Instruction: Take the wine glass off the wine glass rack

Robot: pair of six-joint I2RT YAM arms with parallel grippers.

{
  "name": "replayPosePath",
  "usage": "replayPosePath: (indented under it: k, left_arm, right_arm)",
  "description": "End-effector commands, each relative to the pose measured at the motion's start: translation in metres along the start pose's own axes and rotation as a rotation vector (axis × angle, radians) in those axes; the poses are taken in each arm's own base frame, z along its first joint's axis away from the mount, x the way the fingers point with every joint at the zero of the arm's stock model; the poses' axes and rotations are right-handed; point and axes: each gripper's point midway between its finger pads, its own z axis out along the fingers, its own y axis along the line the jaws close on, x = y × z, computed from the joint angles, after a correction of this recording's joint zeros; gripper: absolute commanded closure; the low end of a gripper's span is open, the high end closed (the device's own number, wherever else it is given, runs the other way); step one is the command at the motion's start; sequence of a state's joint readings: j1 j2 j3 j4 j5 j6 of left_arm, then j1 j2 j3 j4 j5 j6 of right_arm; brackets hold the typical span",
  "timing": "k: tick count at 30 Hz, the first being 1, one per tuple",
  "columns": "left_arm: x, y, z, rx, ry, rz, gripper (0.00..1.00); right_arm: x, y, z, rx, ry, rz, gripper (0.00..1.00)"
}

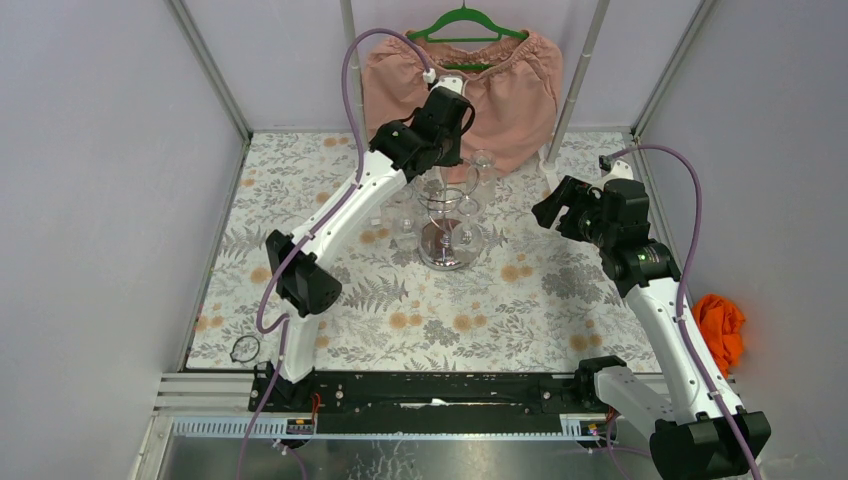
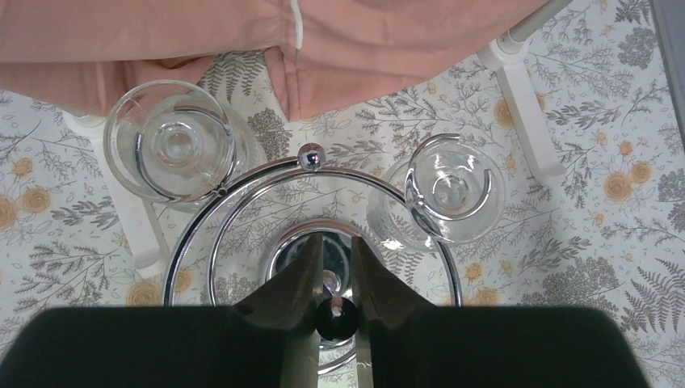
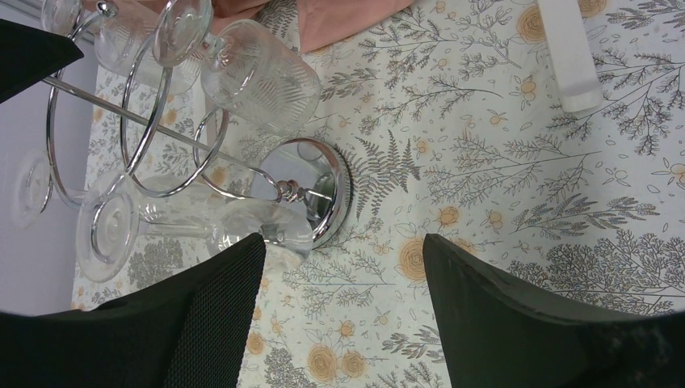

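The chrome wine glass rack (image 1: pixel 448 222) stands mid-table on its round mirror base (image 3: pixel 327 190). Clear wine glasses hang upside down from its looped arms, one at the left (image 2: pixel 174 141) and one at the right (image 2: pixel 452 190) in the left wrist view, and two more show in the right wrist view (image 3: pixel 258 73) (image 3: pixel 186 222). My left gripper (image 2: pixel 335 246) slants down over the rack and is shut on the ball (image 2: pixel 335 317) topping its central post. My right gripper (image 3: pixel 343 242) is open and empty, raised beside the rack's right side (image 1: pixel 548 212), near the lower glass's bowl.
Peach-pink shorts (image 1: pixel 465 75) hang on a green hanger (image 1: pixel 467 22) from a white clothes rail behind the rack, whose white feet (image 2: pixel 521 97) rest on the floral cloth. An orange rag (image 1: pixel 722 325) lies at the right edge. A black ring (image 1: pixel 245 348) lies near left.
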State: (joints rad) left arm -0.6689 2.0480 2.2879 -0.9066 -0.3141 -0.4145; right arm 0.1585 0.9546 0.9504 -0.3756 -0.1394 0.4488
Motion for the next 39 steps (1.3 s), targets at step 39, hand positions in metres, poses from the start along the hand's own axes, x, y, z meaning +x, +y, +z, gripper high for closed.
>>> replayPosePath:
  k: [39]
  left_arm:
    - [0.018, -0.011, -0.047, 0.135, -0.073, -0.127, 0.93]
  right_arm:
    - [-0.005, 0.019, -0.001, -0.082, -0.008, 0.034, 0.2]
